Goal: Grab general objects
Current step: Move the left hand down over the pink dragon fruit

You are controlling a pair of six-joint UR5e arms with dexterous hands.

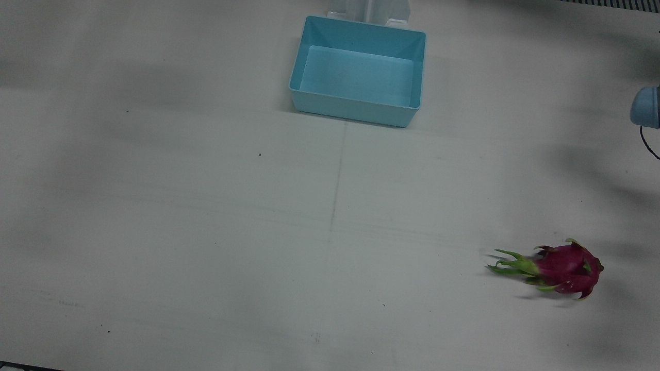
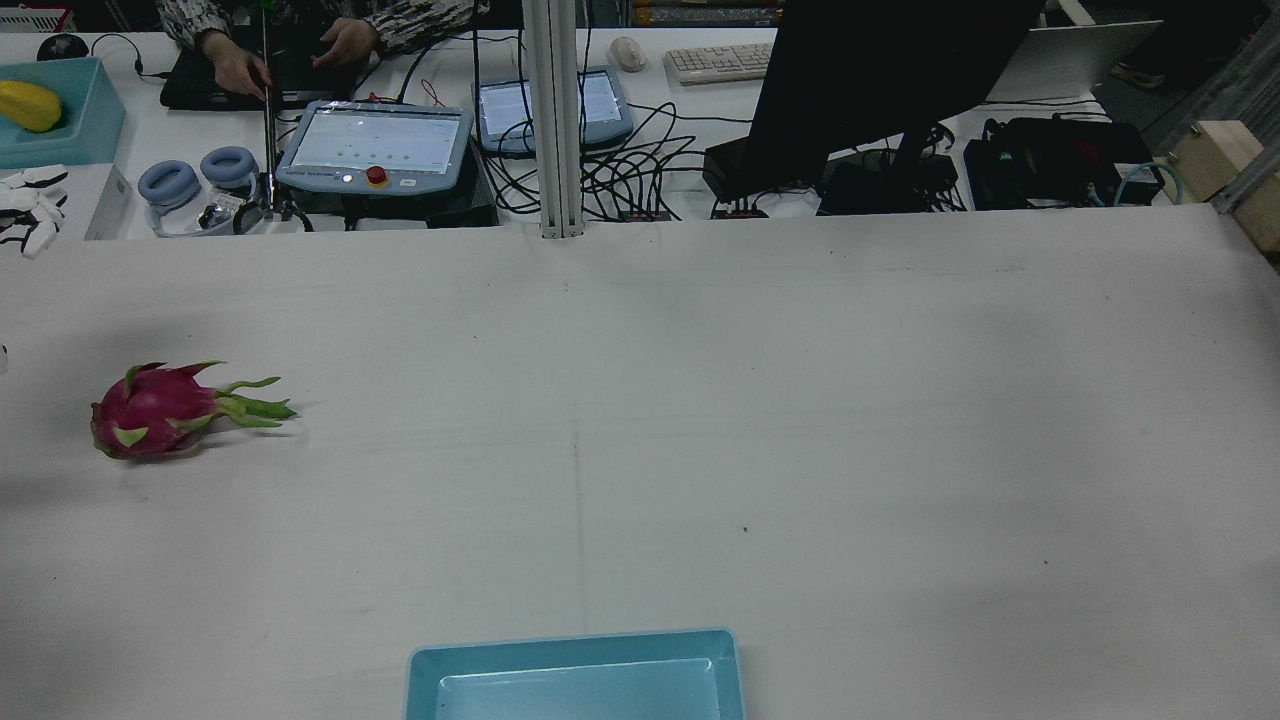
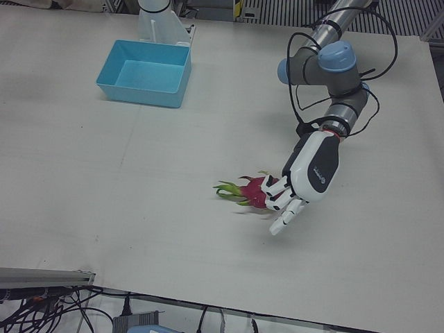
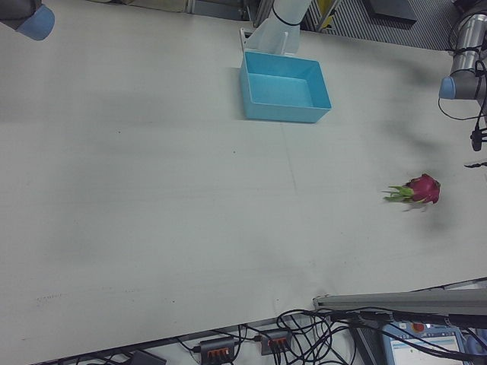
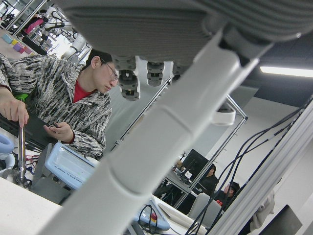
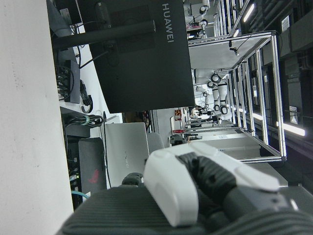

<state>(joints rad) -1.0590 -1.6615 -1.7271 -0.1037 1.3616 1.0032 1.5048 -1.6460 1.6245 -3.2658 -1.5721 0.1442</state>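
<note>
One broad white table (image 1: 206, 232) fills every fixed view, matte, with a faint seam running down its middle and a few dark specks. Behind its far edge in the rear view stands a cluttered bench: a large black monitor (image 2: 880, 80), two teach pendants (image 2: 375, 145), a keyboard (image 2: 715, 62), tangled cables, and a seated person in a patterned top (image 2: 300, 40) with both hands at the bench.

Next in size, the light blue bin (image 1: 358, 72) sits at the robot's edge of the table, near the centre line, with nothing in it; the rear view cuts off all but its far rim.

Left arm (image 3: 333, 76): only the left-front view shows it whole, reaching down from the top right. The front view catches just a blue joint cap at its right edge. The left hand (image 3: 298, 187) is held well above the table, clear of the dragon fruit (image 1: 559, 268) on the fruit's outer side. Its fingers (image 3: 284, 218) are spread and extended, holding nothing; they do not touch the fruit. The front and rear views show the fruit lying alone, with no hand near it.

Dragon fruit: lying on its side on the left arm's half of the table, well apart from the bin, green tips pointing toward the table's centre line.

Right hand (image 6: 195, 181): seen only in its own camera, too close to tell how far open it is.
</note>
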